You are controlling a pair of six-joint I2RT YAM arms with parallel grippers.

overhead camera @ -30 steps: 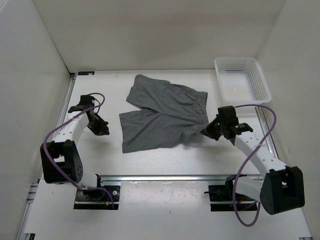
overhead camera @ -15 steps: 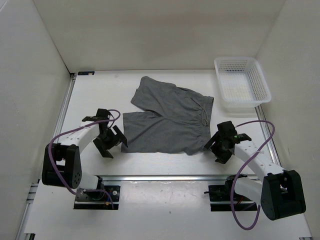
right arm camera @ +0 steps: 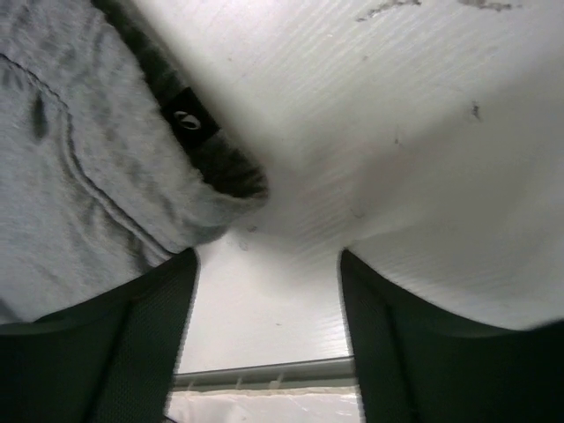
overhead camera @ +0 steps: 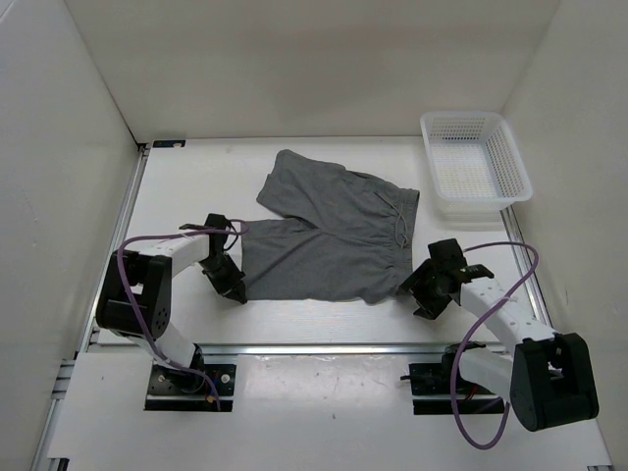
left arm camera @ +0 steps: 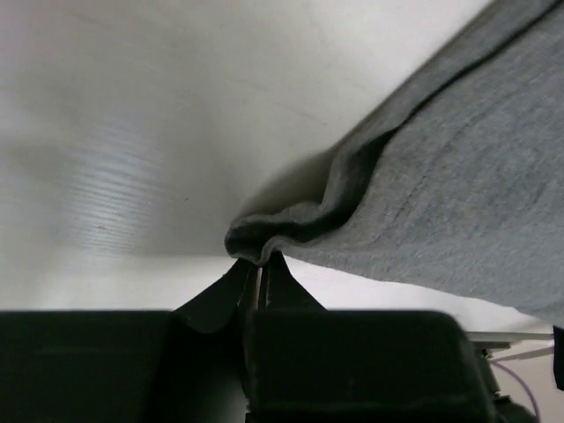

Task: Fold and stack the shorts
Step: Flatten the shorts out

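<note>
Left wrist view, I see left gripper (left arm camera: 261,264) clamped on the shorts (left arm camera: 441,176) hem corner at its tips, right wrist view, right gripper (right arm camera: 266,257) spread apart, waistband corner just ahead, flat on table (right arm camera: 414,132)

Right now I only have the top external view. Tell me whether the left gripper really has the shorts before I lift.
Observer: The left wrist view shows the left gripper closed on a bunched fold at the edge of the shorts.
Operator: Now report the right gripper.
Observer: Its wrist view shows the right gripper wide open, with bare table between the fingers.
Operator: Say where the fabric lies for it.
Observer: A corner of the shorts with a small black tag lies just ahead of the fingertip on the picture's left, ungripped.
</note>
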